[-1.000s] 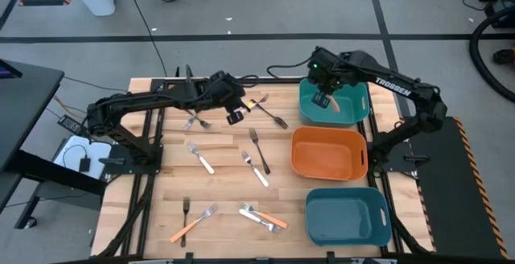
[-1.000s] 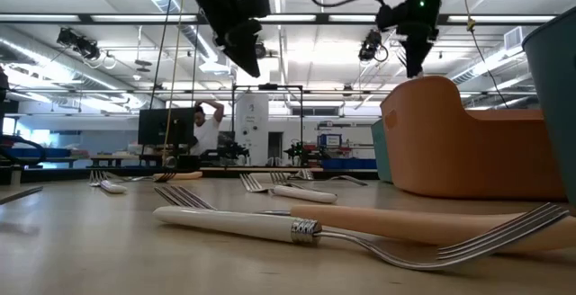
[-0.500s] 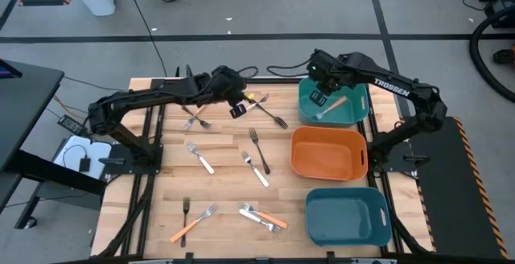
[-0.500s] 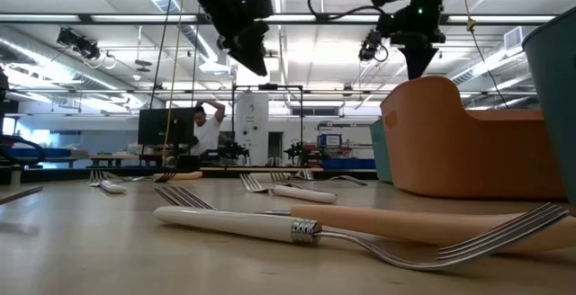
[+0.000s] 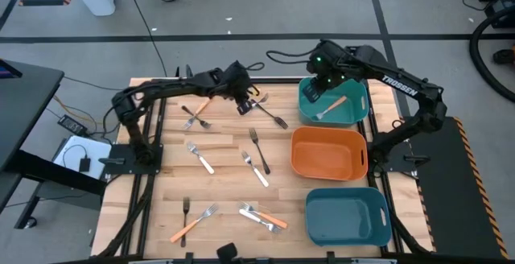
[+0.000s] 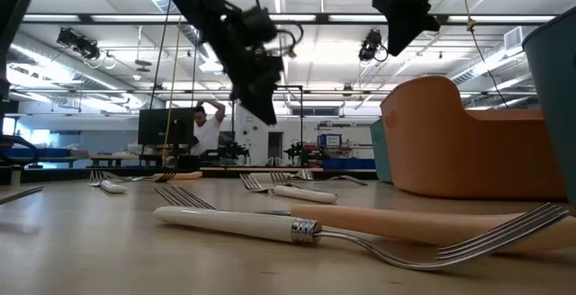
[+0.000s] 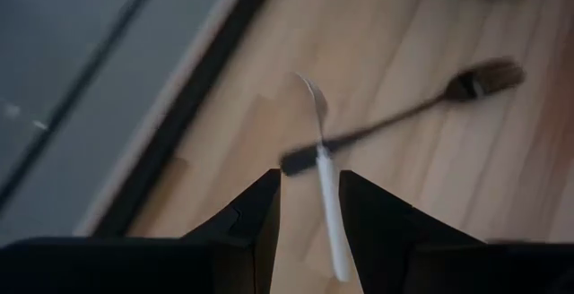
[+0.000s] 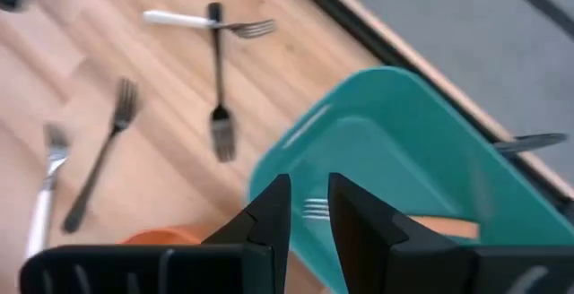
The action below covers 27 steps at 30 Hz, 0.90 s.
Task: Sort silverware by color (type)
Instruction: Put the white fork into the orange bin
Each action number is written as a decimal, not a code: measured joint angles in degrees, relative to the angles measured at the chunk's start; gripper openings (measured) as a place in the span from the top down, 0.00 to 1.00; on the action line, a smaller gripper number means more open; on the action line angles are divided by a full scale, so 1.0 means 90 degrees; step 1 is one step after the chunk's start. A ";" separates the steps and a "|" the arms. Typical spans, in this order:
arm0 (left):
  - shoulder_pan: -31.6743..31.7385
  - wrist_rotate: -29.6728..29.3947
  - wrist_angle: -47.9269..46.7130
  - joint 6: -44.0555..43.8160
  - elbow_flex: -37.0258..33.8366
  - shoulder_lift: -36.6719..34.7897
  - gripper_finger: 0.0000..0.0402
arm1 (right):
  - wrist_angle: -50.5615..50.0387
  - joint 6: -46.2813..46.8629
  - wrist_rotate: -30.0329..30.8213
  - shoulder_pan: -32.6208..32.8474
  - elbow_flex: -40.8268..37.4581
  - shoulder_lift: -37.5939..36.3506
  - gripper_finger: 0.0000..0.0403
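Landmark: orange bin point(image 5: 328, 153), middle of three bins along the desk's point(image 5: 225, 191) right edge.

Left end effector point(image 5: 244, 105) hangs low over the desk, left of the far teal bin point(image 5: 333, 103), which sits just beyond the orange bin. Its fingers point(image 7: 260, 209) stand apart, nothing between them. In the wrist view they straddle a white-handled fork point(image 7: 325, 191) that lies crossed with a dark fork point(image 7: 404, 119).

Right end effector point(image 5: 315, 92) is above the far teal bin's left rim, jaws parted and empty. One orange-handled fork point(image 5: 331, 107) lies inside that bin.

Remaining forks are all left of the orange bin: two just beside it, others well apart toward the desk's left and near edges.

Handling, by judgement:
- Forks look light, rigid and thin; they lie flat, so little height to pinch.
- Metal tines and necks likely slippery; the coloured handles are thicker and offer better purchase.
- Take the white fork across its handle, near mid-length, to limit tilt.
- Crossed dark fork may drag along or shift when the white one lifts.
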 joint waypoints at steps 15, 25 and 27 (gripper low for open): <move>0.0106 0.0780 -0.0031 -0.0409 0.0000 0.0796 0.69 | 0.0001 0.0214 -0.0436 0.0042 0.0000 0.0000 0.79; 0.0326 0.1161 -0.0318 -0.0578 0.0003 0.1109 0.69 | 0.0007 0.0211 -0.0436 0.0042 0.0000 0.0000 0.79; 0.0319 0.1032 -0.0291 -0.0580 0.0002 0.1223 0.69 | 0.0006 0.0212 -0.0436 0.0042 -0.0001 0.0000 0.79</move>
